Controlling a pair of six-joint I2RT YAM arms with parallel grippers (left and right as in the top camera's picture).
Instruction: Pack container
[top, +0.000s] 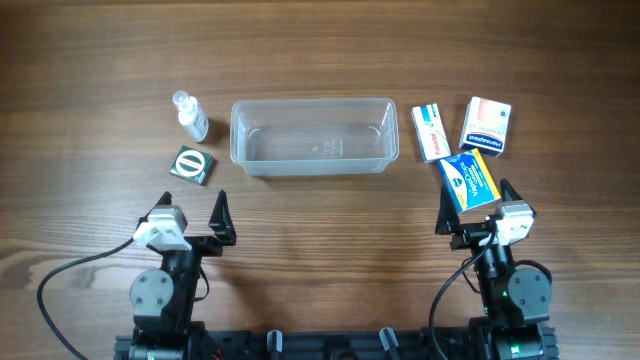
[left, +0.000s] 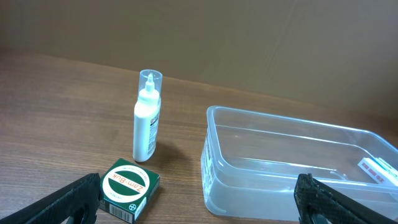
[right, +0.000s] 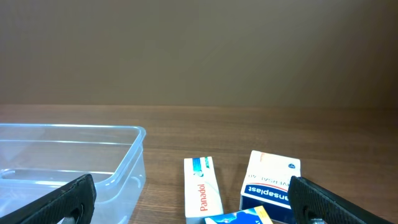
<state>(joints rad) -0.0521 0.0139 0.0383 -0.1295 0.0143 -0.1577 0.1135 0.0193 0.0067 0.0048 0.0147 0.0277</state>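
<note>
From above, the clear rectangular plastic container (top: 313, 140) sits mid-table, long side facing both arms. To its left stands a small white dropper bottle with a clear cap (top: 190, 115). A flat green square box (top: 192, 164) lies nearer the arms off the container's left near corner. To its right lie a white Panadol box (top: 431, 131) and, further right, a white-and-orange box (top: 486, 125). A blue-and-yellow box (top: 470, 180) lies off its right near corner. Both arms are folded back at the near edge, pointing toward the container. The left gripper (top: 193, 200) is spread wide, just short of the green box. The right gripper (top: 475, 190) is equally spread, with its tips well above the blue-and-yellow box.

The left wrist camera looks low and level. Its dark fingers (left: 68, 199) sit at the bottom corners, with the container on the right and the bottle upright left of it.

The right wrist camera is level too. The container is at left, the three boxes to its right.
</note>
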